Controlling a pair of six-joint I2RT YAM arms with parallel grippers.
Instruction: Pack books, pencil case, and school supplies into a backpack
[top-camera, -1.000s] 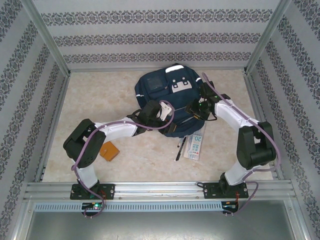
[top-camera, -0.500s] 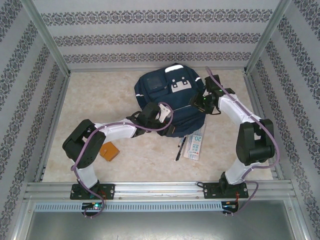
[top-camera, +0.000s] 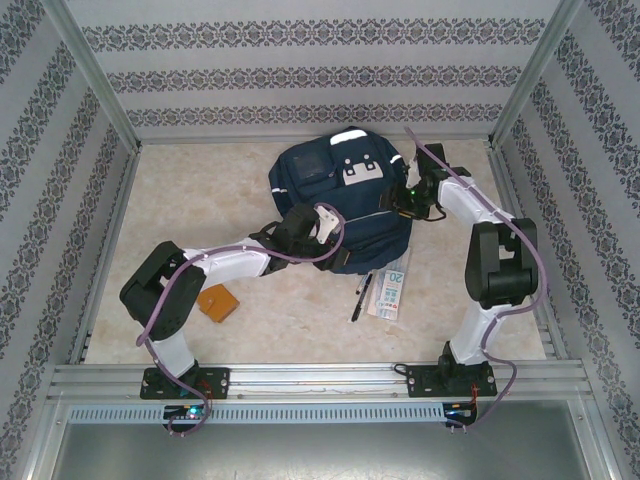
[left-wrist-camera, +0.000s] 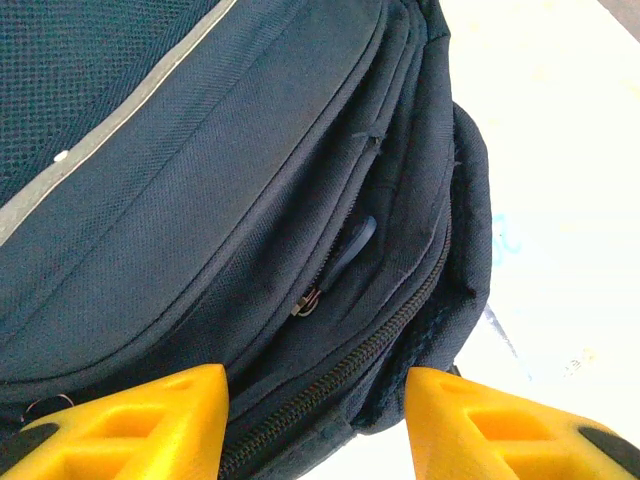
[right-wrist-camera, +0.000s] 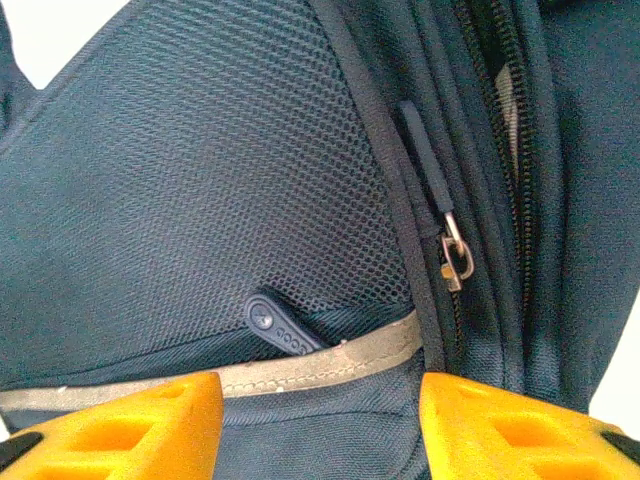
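Your right arm has moved a little further up the right flank of the backpack (top-camera: 335, 195); the left arm has only edged along the near seam. The backpack lies mid-desk, its main zipper seemingly not yet drawn wide.

From here, a closing pinch could catch mesh or loose cloth instead of the zipper pull (right-wrist-camera: 452, 255), and any tug would likely drag the whole bag. It could also sweep the pens (top-camera: 358, 295) and the pencil case (top-camera: 392, 292), which lie just beside its near edge.

Your right fingers (right-wrist-camera: 130, 425) stand roughly half open and empty, with the pull just ahead and toward the right finger. Your left fingers (left-wrist-camera: 140, 420) are likewise parted and grip nothing, the zipper track running between them. The orange booklet (top-camera: 217, 301) sits well apart.
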